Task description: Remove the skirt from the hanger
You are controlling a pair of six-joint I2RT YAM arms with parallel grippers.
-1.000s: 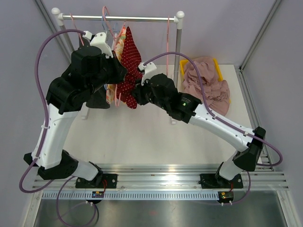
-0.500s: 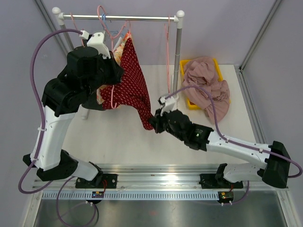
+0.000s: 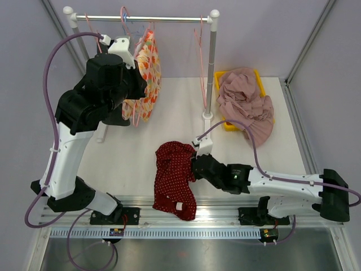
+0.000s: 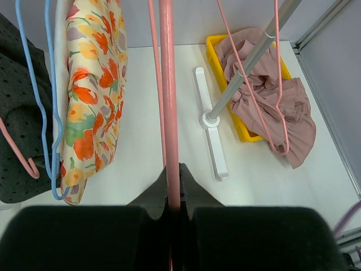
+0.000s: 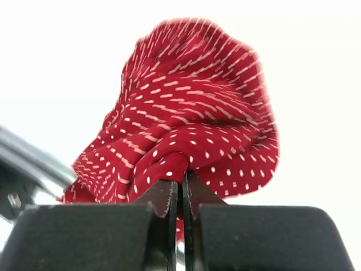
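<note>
The red white-dotted skirt (image 3: 174, 178) hangs from my right gripper over the table near the front edge, its lower end over the metal rail. My right gripper (image 3: 194, 165) is at its right side, shut on a fold of the skirt (image 5: 192, 113), as the right wrist view shows (image 5: 181, 182). My left gripper (image 4: 175, 176) is up by the rack, shut on the bare pink hanger (image 4: 168, 101). From above, the hanger's upper part and lower loop (image 3: 137, 117) show beside the left arm.
A floral garment (image 3: 148, 62) and a dark one (image 4: 17, 113) hang on the rack rail (image 3: 163, 19). A blue hanger (image 4: 49, 113) and another pink hanger (image 4: 275, 90) hang there too. The rack post (image 3: 210, 68) stands mid-table. A yellow bin (image 3: 258, 79) with pink clothes (image 3: 245, 99) is at the right.
My right gripper closed on the skirt and drew it off the hanger, down towards the table's near edge. My left gripper kept its hold on the hanger by the rack.
</note>
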